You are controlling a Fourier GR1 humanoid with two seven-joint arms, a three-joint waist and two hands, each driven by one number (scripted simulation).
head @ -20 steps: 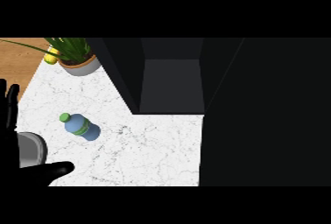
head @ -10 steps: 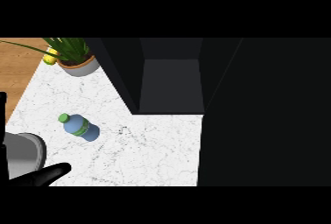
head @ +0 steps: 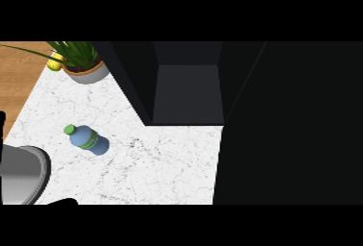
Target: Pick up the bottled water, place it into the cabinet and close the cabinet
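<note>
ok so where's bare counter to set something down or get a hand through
The widest bare counter lies to the view's right of the bottle, in front of the open cabinet. A smaller patch sits between the plant pot and the bottle. Lower left is crowded: a rounded grey metal object stands on the counter close to the bottle.

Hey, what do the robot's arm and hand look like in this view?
Only the left side shows. The left forearm is not visible. The left robot hand is plain black, seen only as a sliver at the view's left edge and a fingertip at the bottom edge. No right arm shows.
</note>
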